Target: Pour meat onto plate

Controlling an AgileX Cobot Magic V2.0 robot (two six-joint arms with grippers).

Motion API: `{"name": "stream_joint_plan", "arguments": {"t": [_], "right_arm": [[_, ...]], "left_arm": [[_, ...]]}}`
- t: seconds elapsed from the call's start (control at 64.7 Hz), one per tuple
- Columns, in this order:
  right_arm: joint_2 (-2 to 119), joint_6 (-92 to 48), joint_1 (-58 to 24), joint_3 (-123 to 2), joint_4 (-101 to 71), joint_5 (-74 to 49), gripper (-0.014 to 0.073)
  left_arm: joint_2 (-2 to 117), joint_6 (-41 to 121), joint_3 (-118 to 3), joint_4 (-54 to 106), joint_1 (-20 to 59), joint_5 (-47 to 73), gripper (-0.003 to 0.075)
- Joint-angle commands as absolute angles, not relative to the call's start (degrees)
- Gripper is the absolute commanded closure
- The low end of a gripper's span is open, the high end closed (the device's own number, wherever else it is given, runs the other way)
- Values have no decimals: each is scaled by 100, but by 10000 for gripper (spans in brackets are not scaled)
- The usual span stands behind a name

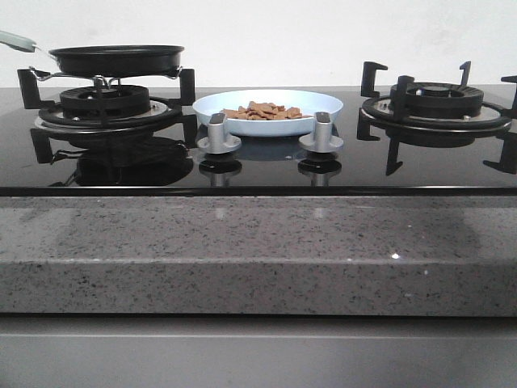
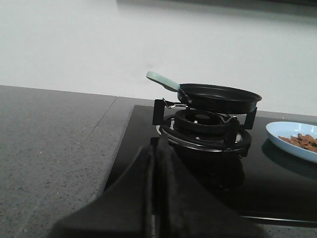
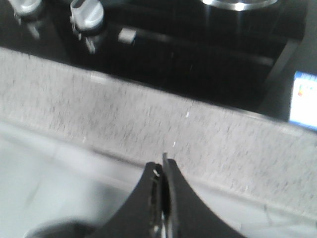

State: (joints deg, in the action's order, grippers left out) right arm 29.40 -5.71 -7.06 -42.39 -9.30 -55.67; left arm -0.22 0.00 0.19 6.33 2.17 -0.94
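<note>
The meat (image 1: 262, 111) lies as a heap of small light-brown pieces on the pale blue-white plate (image 1: 327, 101) at the middle back of the hob. The plate's edge (image 2: 280, 134) and some meat (image 2: 302, 141) also show in the left wrist view. The black frying pan (image 1: 117, 58), with a pale green handle (image 1: 16, 40), rests on the left burner and looks empty. My left gripper (image 2: 154, 148) is shut and empty, low in front of the left burner (image 2: 205, 131). My right gripper (image 3: 163, 166) is shut and empty, over the stone counter's front edge. Neither gripper shows in the front view.
Two silver knobs (image 1: 218, 133) (image 1: 321, 133) stand in front of the plate. The right burner (image 1: 436, 105) with its black pan supports is bare. A speckled grey stone counter (image 1: 258, 250) runs along the front of the glass hob and to its left (image 2: 49, 139).
</note>
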Motion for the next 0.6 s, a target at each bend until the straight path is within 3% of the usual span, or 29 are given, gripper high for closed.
{"name": "stream_joint_plan", "arguments": {"t": [0.0,0.263,0.587], "right_arm": [[2536,-586,-443,-3963,-832,-4590,662],[978,-586,221,-1921,-795,-2425,662],[-162,-586,382,-394,-795,-1348,662]], "left_arm": [[-112,-33,48,680,213,-579,741],[-112,-33,48,680,213,-579,741],[-112,-33,48,680,213,-579,741]]}}
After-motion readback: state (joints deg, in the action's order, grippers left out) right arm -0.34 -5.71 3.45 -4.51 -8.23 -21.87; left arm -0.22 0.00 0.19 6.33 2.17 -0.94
